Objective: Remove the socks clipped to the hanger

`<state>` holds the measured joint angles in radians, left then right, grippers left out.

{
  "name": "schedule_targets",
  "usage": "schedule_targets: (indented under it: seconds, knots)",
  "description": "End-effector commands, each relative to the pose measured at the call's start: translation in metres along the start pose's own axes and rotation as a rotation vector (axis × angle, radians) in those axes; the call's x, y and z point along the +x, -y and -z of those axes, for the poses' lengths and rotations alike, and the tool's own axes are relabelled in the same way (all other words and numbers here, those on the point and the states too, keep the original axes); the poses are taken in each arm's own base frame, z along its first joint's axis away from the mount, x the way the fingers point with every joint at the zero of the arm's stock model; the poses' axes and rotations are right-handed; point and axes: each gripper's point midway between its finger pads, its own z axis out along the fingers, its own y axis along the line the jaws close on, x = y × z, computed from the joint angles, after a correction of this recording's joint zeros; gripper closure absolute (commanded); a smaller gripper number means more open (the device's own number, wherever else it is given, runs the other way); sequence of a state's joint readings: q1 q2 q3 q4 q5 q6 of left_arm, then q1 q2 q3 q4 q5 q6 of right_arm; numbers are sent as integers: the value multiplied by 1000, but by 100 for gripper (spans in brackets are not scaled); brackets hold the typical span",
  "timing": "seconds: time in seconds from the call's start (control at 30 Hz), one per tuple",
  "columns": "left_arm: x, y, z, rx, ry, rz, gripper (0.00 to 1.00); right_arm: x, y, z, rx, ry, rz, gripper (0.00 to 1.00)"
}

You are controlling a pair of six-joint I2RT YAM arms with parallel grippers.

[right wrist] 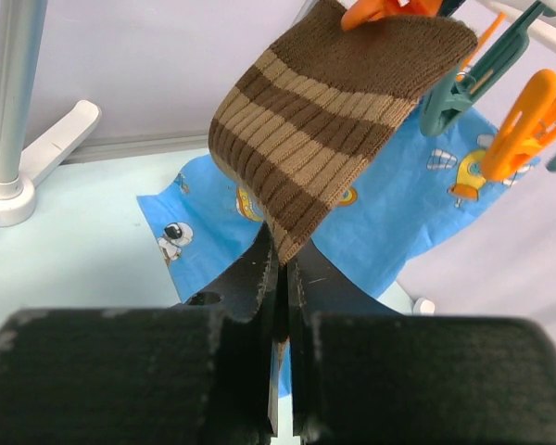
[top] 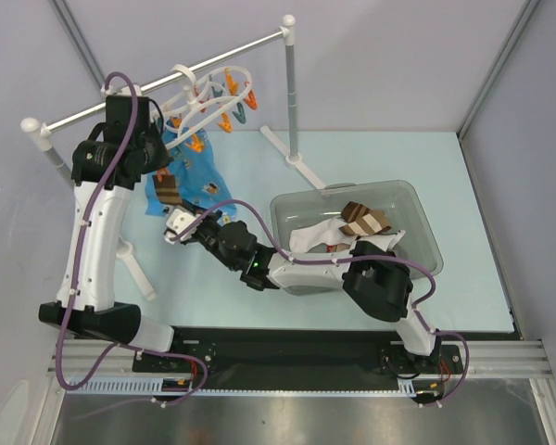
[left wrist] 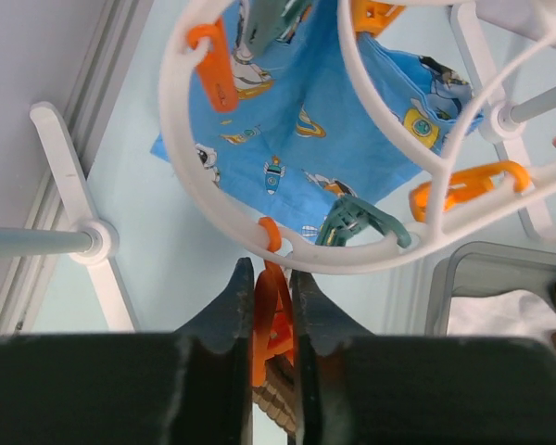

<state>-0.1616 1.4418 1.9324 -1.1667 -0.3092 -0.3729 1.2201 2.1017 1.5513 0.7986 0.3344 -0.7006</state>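
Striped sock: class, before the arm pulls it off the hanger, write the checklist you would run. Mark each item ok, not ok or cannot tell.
1. The right gripper is shut on the lower edge of the striped sock: ok.
2. The left gripper is squeezing the orange clip: ok.
3. That clip has opened enough to let the sock go: cannot tell.
4. The blue cloth is out of the right grip: cannot tell, as it hangs right behind the sock.
5. The bin has room for another sock: ok.

Bright, even light; faint soft shadows; mild wide-angle distortion.
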Motion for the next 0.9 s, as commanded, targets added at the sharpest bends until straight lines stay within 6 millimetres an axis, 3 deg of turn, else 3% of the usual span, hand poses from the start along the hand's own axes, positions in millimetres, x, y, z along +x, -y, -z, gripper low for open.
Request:
schedule_targets:
  seconds: [0.0,0.07,0.27,0.37,0.4,0.43,0.47,0.6,0.63,0.67,0.73,0.8,0.83,0.87]
  knots:
    - [-15,0,9,1,47,-5,90,-31,19,-3,68,71,-19,100]
    - [-15,0,9,2,46,-5,100,-32,18,-2,67,72,-24,100]
    - [-17,4,9,22,50,-7,99,-26,18,6,71,59,-49,100]
    - [-18,8,8,40,51,-8,98,-18,20,20,86,39,-96,100]
    - [-18,8,8,40,49,-6,96,-26,33,27,110,48,-121,100]
    - [-17,9,7,44,48,-9,95,-18,28,36,99,27,-125,100]
    - [-17,10,6,45,46,-11,95,-28,45,44,136,28,-145,100]
    - [-20,14,7,69,53,-15,90,-9,67,76,203,-101,-189,100]
    - [-21,14,8,69,50,-18,86,-16,81,92,232,-118,-250,100]
    - [-27,14,13,74,69,-16,85,3,84,106,254,-226,-242,100]
    - [-30,13,17,73,77,-23,83,3,109,133,315,-289,-325,100]
    - [-31,14,20,89,86,-30,78,23,126,164,356,-423,-310,100]
    - [-32,15,23,103,100,-29,77,11,147,179,391,-421,-357,100]
    - [-32,17,24,115,105,-31,75,30,157,198,421,-513,-383,100]
